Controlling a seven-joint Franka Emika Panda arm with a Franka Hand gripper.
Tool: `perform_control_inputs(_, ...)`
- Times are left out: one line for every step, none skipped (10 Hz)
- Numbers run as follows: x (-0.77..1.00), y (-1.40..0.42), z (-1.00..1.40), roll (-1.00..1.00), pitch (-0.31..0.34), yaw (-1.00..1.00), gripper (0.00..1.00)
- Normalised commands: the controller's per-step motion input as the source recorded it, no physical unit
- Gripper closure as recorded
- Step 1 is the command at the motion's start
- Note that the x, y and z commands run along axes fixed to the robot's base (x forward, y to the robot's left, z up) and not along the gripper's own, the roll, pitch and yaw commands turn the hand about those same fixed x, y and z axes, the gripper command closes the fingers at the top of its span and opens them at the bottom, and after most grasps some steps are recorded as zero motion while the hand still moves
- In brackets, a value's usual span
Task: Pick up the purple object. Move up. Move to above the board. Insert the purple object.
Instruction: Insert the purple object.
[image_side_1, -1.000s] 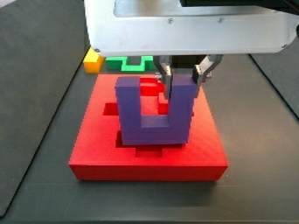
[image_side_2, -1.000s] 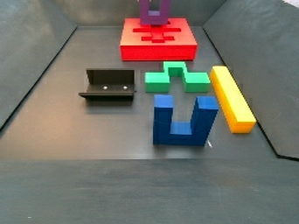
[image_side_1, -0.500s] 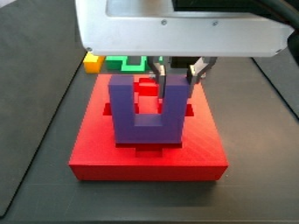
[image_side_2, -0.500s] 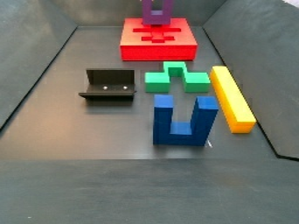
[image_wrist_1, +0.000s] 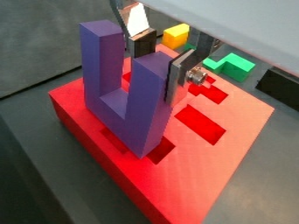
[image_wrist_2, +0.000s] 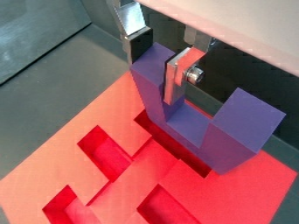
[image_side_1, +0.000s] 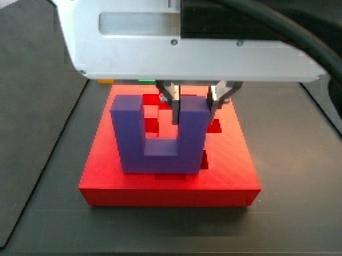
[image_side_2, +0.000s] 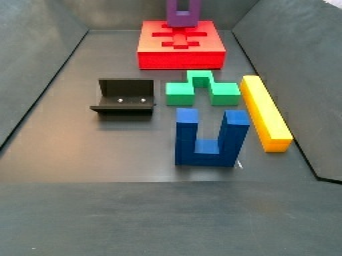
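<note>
The purple object (image_side_1: 134, 140) is a U-shaped block standing prongs-up on the red board (image_side_1: 120, 185). Both wrist views show its base bar down at a recessed cut-out (image_wrist_1: 152, 150); how deep it sits I cannot tell. My gripper (image_side_1: 195, 100) hangs over one end of the board, shut on one prong of the purple object (image_wrist_1: 111, 79), with a silver finger (image_wrist_2: 176, 79) flat against each side of that prong. The other prong (image_wrist_2: 246, 122) stands free. In a side view the purple object (image_side_2: 182, 12) shows at the far end, above the board (image_side_2: 183, 58).
On the dark floor in front of the board lie a green notched block (image_side_2: 201, 90), a long yellow bar (image_side_2: 265, 112), a blue U-shaped block (image_side_2: 209, 138) and the dark fixture (image_side_2: 123, 98). Sloping dark walls close in the floor on both sides.
My gripper has shifted the purple object a little sideways across the board. The blocks on the floor have not moved.
</note>
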Motion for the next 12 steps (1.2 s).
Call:
perform_control_inputs(0.23, -0.10, 0.13, 0.31, 0.249, 0.00, 1.00)
perform_control_inputs(0.23, -0.05, 0.19, 0.28, 0.263, 0.00, 1.00)
perform_control_inputs(0.29, 0.00, 0.17, 0.15, 0.220, 0.00, 1.00)
perform_control_inputs(0.23, 0.00, 0.06, 0.03, 0.129, 0.00, 1.00)
perform_control_inputs(0.00, 0.00, 0.00, -0.01, 0.000, 0.00, 1.00)
perform_control_inputs(0.19, 0.00, 0.00, -0.05, -0.090, 0.00, 1.00)
perform_control_inputs(0.27, 0.01, 0.00, -0.05, -0.147, 0.00, 1.00)
perform_control_inputs(0.15, 0.00, 0.08, -0.04, -0.120, 0.01, 1.00)
perform_control_inputs(0.18, 0.03, 0.19, 0.00, 0.000, 0.01, 1.00)
perform_control_inputs(0.08, 0.01, 0.19, 0.06, 0.043, 0.00, 1.00)
perform_control_inputs(0.00, 0.02, 0.19, 0.10, 0.034, 0.00, 1.00)
perform_control_inputs(0.00, 0.00, 0.17, 0.13, 0.033, 0.05, 1.00)
